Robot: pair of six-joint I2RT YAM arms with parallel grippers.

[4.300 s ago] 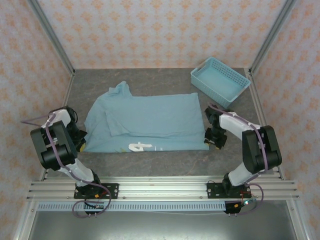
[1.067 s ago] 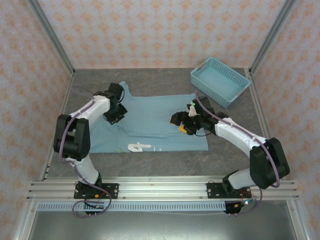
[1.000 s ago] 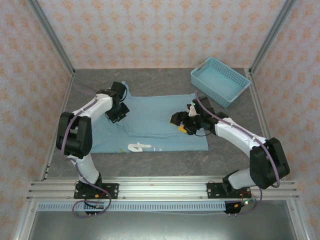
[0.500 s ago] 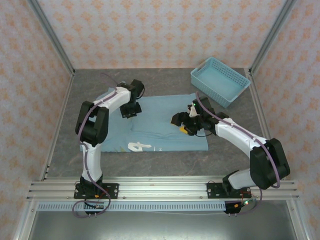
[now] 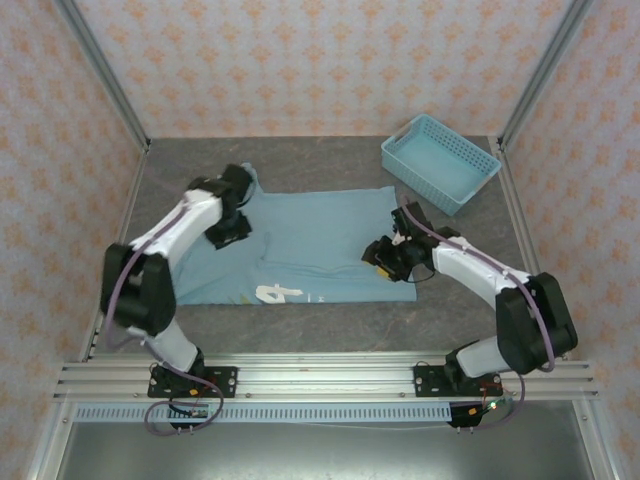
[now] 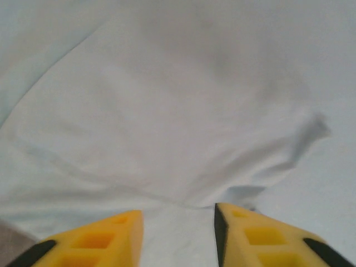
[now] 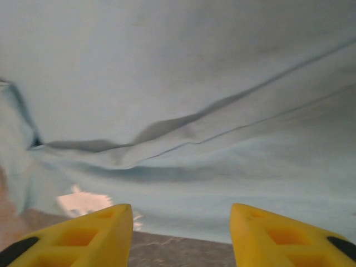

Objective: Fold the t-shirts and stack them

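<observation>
**One shirt spread flat, an arm at each end**

The t-shirt (image 5: 310, 235) lay spread across the middle of the table (image 5: 300, 320), light blue, its white print at the near edge and a few creases running through it. The left gripper (image 5: 232, 226) was moving quickly above the shirt's far-left part. Its fingers (image 6: 100, 239) stood slightly apart with wrinkles in the cloth below them. The right gripper (image 5: 386, 256) was over the near-right edge, jaws apart and empty. That placing probably served a fold taken from both ends. The basket (image 5: 440, 160) stood at the far right, just off the shirt's corner — likely no hindrance.
</observation>
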